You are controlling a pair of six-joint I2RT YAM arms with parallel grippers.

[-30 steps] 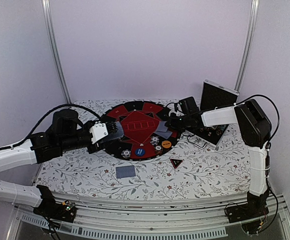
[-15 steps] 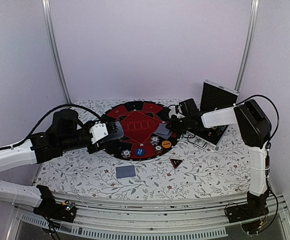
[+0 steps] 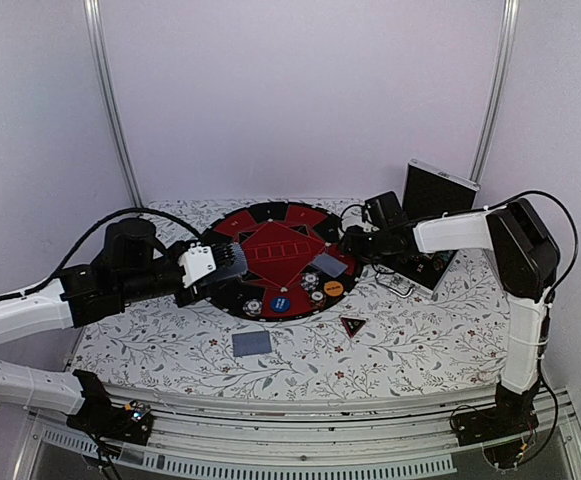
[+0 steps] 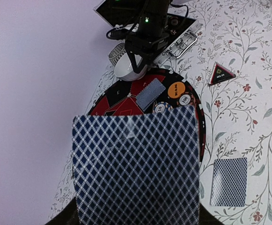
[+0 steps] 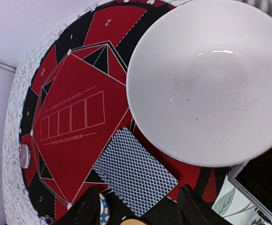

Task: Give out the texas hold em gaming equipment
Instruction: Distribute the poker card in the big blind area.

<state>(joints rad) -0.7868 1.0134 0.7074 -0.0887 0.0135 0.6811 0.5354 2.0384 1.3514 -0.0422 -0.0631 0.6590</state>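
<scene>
A round red-and-black poker mat [image 3: 270,250] lies mid-table. My left gripper [image 3: 220,262] hovers over its left rim, shut on a stack of playing cards [image 4: 136,168] that hides its fingers. My right gripper [image 5: 140,211] stands open just above the mat's right side, and a single card [image 5: 135,177] lies flat on the mat between its fingers [image 5: 86,208]. Another card [image 3: 252,343] lies on the tablecloth in front of the mat. Chips [image 3: 255,307], a blue disc [image 3: 280,300] and an orange disc [image 3: 333,288] sit on the mat's near rim. The black-red triangular marker [image 3: 353,325] rests on the cloth.
A white bowl [image 5: 206,79] stands on the mat's far right edge, right beside my right gripper. The open silver-edged black case [image 3: 432,215] stands behind the right arm. A floral cloth [image 3: 420,330] covers the table.
My right gripper has opened and let go of the card, which now lies on the mat. The right arm drew back slightly to the right. The left arm has not moved.
</scene>
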